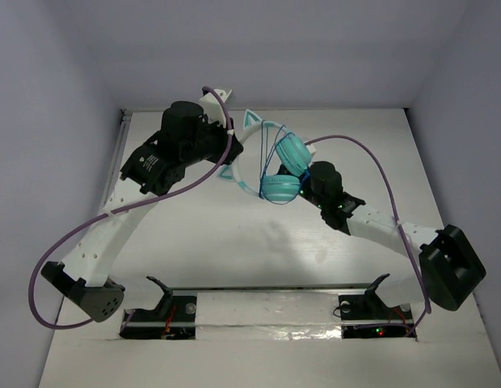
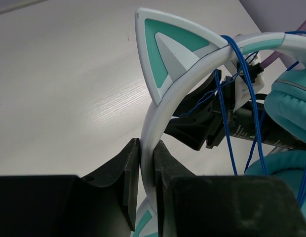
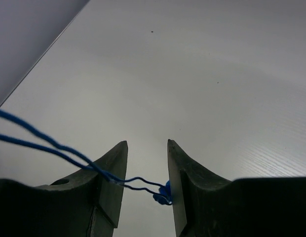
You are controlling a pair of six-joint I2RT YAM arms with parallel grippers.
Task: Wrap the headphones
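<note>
The headphones are held up over the table's far middle: two teal ear cups, a white-and-teal headband with cat ears, and a thin blue cord looped several times across the band. My left gripper is shut on the headband, which passes between its fingers. The cord crosses the band beside an ear cup. My right gripper sits right behind the ear cups. In the right wrist view it is open, with the cord end and blue plug lying between the jaws, the plug against the right finger.
Thick purple arm cables arc over both arms. The white table is walled by pale panels on the left, back and right. Two black mounts stand at the near edge by the arm bases.
</note>
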